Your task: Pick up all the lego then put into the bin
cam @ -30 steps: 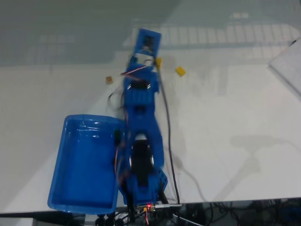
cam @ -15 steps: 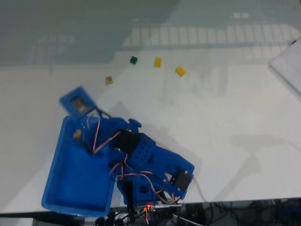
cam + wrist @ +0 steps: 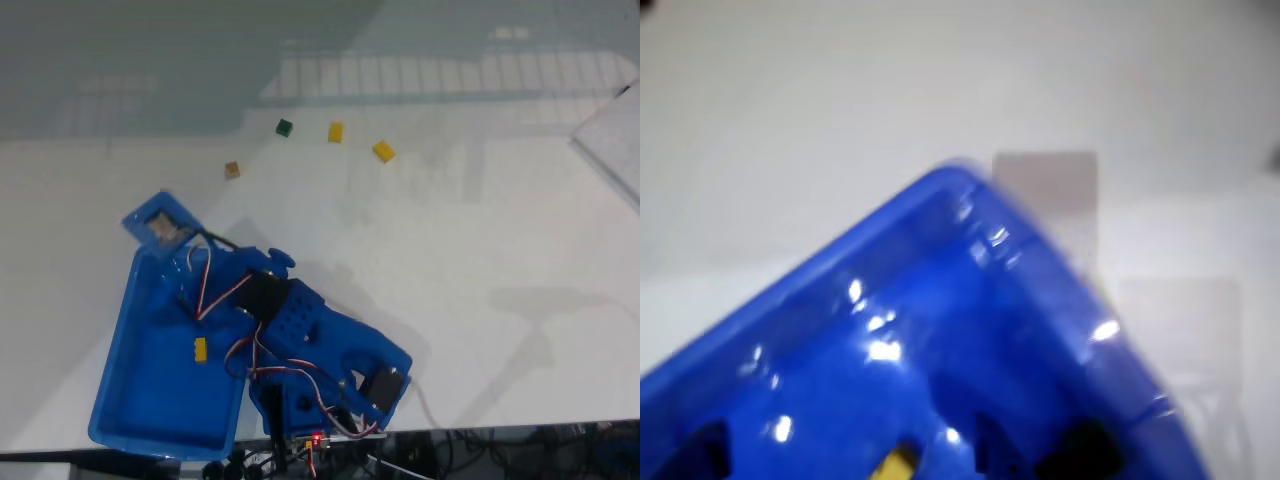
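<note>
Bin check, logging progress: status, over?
Pincer over the bin, jaw state unclear. One yellow lego in bin. Four on table: tan, green, two yellow. Nothing obstructing.

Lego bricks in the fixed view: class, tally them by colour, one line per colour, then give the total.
Yellow: 3, one in the bin, two on the table
Dark green: 1
Tan: 1
Total: 5

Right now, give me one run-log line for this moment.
yellow lego in blue bin | green, tan, two yellow on table | gripper over bin
</note>
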### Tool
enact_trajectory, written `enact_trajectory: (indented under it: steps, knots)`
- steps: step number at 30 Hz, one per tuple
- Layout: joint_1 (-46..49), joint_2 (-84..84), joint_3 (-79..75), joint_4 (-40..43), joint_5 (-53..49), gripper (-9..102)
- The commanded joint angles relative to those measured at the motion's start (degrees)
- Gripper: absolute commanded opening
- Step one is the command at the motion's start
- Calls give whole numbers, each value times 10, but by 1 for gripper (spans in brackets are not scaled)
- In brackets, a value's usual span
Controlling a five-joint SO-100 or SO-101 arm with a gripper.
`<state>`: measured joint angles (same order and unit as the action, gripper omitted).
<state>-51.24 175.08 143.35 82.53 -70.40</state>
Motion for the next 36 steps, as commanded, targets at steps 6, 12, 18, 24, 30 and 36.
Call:
enact_trajectory:
  steps: [6, 12, 18, 24, 30, 36]
  knots:
    - [221, -134, -11, -247, 8, 34]
    - [345, -323, -12, -454, 26, 33]
    - [396, -481, -14, -613, 10, 32]
    - [407, -575, -46, -651, 18, 31]
    - [412, -658, -95, -652, 13, 30]
    - [416, -728, -153, -652, -4, 29]
